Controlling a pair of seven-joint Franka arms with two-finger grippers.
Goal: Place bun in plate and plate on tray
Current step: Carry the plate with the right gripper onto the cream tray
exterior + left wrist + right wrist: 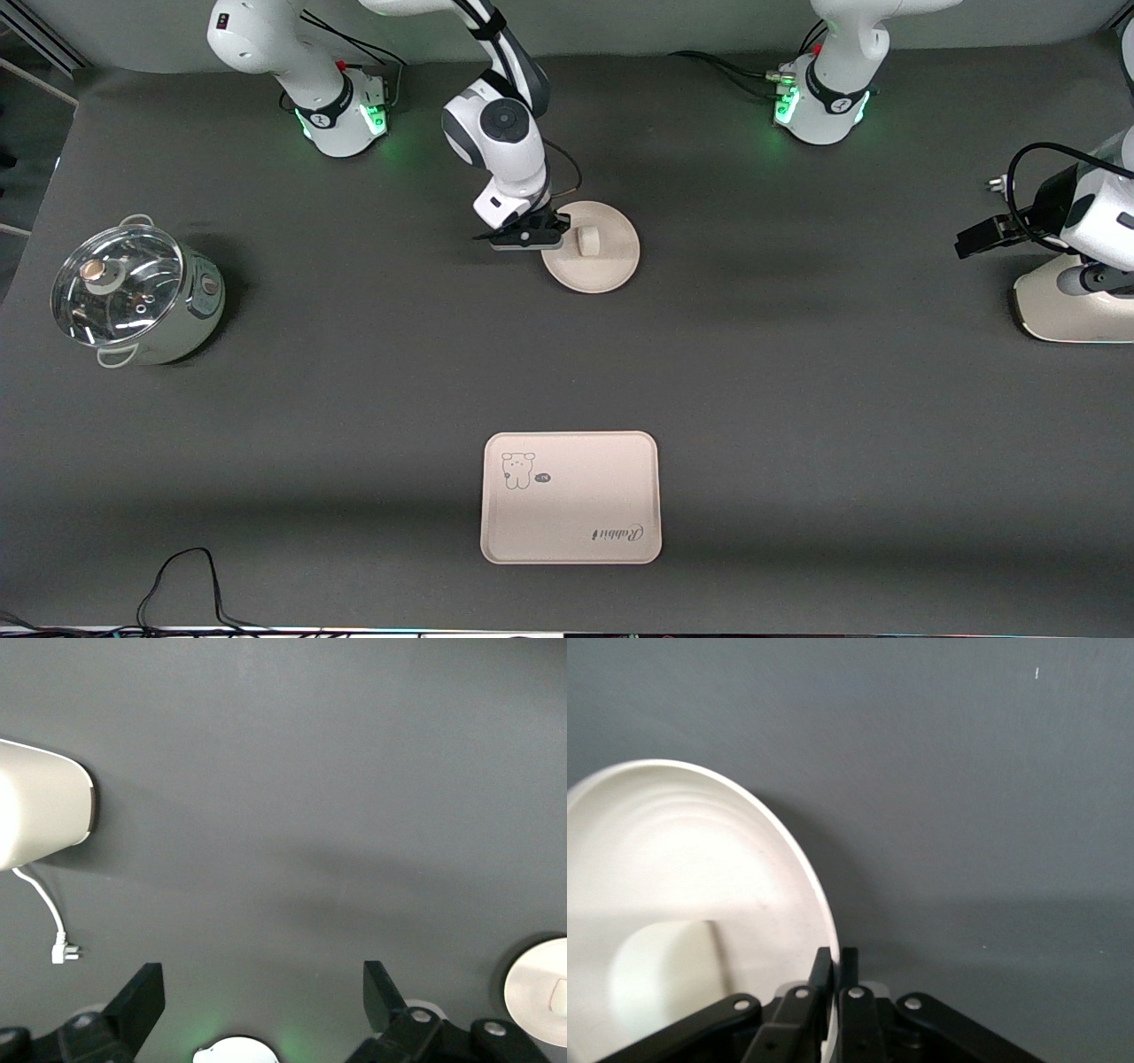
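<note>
The round cream plate (604, 266) lies at the middle of the table, near the robots' bases. The small white bun (588, 239) sits in it. My right gripper (545, 237) is shut on the plate's rim at the edge toward the right arm's end. The right wrist view shows its fingers (835, 961) pinching the rim, with the plate (682, 859) and the bun (664, 983) beside them. The tray (571, 496) with the animal drawing lies empty, nearer to the front camera. My left gripper (970, 241) waits open and empty over the left arm's end of the table (263, 988).
A pot with a glass lid (133, 297) stands at the right arm's end. A white appliance (1072, 310) with a loose plug (62, 950) stands at the left arm's end. A black cable (177, 585) lies by the front edge.
</note>
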